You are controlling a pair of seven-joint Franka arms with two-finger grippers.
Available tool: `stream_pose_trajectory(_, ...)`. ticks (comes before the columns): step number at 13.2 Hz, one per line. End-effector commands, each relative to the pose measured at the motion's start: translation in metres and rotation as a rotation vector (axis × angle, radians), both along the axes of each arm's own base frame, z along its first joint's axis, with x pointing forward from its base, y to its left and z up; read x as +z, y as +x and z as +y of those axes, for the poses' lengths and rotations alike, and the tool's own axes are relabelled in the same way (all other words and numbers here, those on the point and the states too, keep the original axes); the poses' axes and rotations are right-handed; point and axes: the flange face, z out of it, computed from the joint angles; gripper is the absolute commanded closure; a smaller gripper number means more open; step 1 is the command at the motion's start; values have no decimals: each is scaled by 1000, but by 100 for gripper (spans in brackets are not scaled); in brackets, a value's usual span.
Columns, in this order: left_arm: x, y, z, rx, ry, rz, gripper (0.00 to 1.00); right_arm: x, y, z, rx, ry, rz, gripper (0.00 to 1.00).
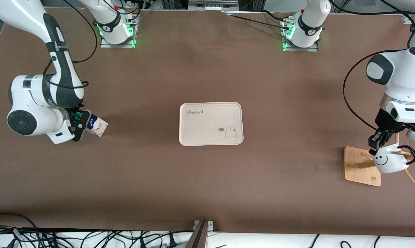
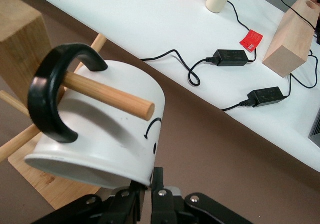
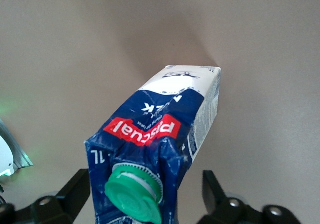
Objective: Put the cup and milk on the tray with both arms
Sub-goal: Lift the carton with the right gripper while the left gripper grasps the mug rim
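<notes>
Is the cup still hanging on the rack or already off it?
On it: the rack's peg passes through the handle of the cup, with the left gripper at its rim.

Matt brown table (image 1: 200,69), cream tray (image 1: 193,134) with a smooth, dull plastic look.

The cup (image 2: 115,134) looks like smooth white ceramic with a soft sheen, its handle glossy black, hung on a pale, unvarnished wooden peg (image 2: 107,95) of a bare-wood rack (image 1: 361,167). The milk (image 3: 165,134) is a coated paper carton, creased at the top, with a green plastic cap (image 3: 134,193). The 2 arms wear glossy white shells and black joints.
</notes>
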Motion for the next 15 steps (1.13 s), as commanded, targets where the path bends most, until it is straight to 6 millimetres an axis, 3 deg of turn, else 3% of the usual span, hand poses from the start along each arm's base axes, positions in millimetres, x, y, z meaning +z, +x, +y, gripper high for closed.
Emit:
stream_pose_trajectory(1,4,5,3,2,-2,-6,98,8,-8,0,12,7,-2,41)
stream_pose_trajectory(4,6,5,1,-1,0,-9,100,7,-8,2,12,9,-2,50)
stream_pose_trajectory(8,15,2,-5,-16,-7,28,100,15,-9,4,13,13,2,50)
stream_pose_trajectory(10,25,3,-12,-30,-15,57,100,35,-12,8,-18,52,12,51)
stream_pose_trajectory(15,72,16,-41,-115,1,251,100,91,-17,14,-157,125,24,54)
